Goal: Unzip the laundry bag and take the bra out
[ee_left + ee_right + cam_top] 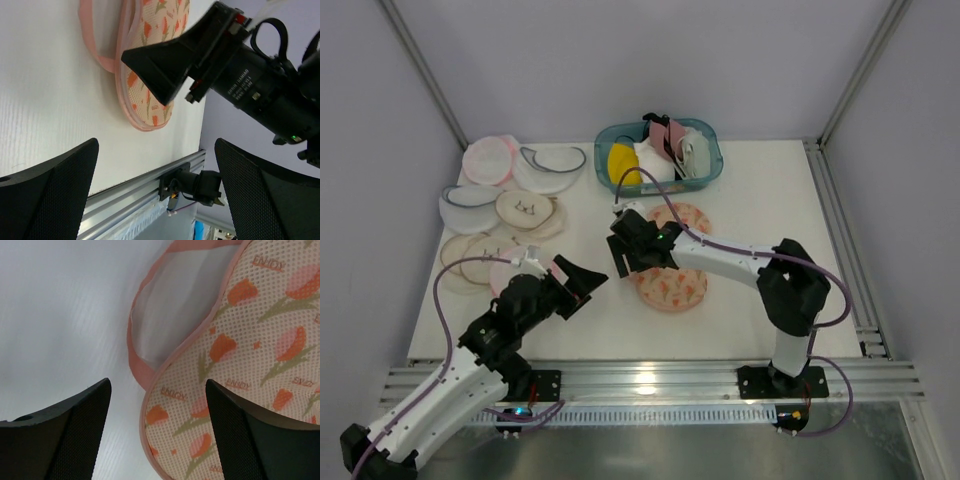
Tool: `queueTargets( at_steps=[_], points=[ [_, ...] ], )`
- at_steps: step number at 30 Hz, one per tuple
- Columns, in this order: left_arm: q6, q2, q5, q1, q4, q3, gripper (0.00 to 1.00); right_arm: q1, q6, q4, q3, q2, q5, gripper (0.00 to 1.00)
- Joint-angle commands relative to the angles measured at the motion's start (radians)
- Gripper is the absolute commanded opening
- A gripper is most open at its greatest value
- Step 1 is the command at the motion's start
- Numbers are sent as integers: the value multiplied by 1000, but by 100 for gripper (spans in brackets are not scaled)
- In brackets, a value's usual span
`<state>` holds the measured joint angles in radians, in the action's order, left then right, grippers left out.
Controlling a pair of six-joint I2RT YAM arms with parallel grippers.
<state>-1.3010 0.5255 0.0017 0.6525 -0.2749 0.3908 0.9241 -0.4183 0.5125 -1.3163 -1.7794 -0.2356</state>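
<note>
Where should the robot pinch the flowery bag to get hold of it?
Probably best to pinch the loose pink edge sticking out beside the flowery top of the laundry bag, coming straight down from above. The bag lies flat on the table, so its wide middle gives nothing to squeeze, while that thin rim is easy to nip. The right pincer hangs open just over it.
</note>
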Motion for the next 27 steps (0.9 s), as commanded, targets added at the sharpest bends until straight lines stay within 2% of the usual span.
queueTargets(
  at_steps=[1,3,4,6,7,10,11,17,20,21,23,24,27],
  points=[
    [2,-76,-61,-2,-102,-13,99,10,-40,43,-110,-72,-93,79],
    [0,-120,-78,-2,-132,-13,99,10,-60,67,-127,-109,-128,69],
    [2,-133,-83,-2,-153,-13,100,10,-66,70,-138,-118,-148,58],
    [3,-154,-88,-2,-164,-17,100,9,-73,81,-147,-132,-156,52],
    [5,-159,-88,-2,-174,-17,99,10,-74,90,-159,-147,-166,42],
    [6,-163,-89,-2,-182,-15,99,10,-79,101,-161,-161,-169,40],
    [6,-163,-89,-2,-185,-15,100,9,-80,104,-158,-160,-169,27],
    [6,-154,-82,-2,-173,-12,99,10,-88,97,-118,-115,-183,5],
    [3,-147,-77,-4,-169,-12,99,9,-82,84,-98,-86,-185,4],
    [2,-147,-78,-2,-167,-12,99,9,-80,81,-92,-78,-173,19],
    [2,-144,-78,-2,-165,-13,99,13,-70,70,-95,-63,-159,41],
    [0,-142,-78,-2,-164,-12,100,15,-68,70,-96,-61,-156,46],
    [-1,-140,-78,-2,-162,-7,100,22,-69,90,-142,-95,-171,49]
  ],
)
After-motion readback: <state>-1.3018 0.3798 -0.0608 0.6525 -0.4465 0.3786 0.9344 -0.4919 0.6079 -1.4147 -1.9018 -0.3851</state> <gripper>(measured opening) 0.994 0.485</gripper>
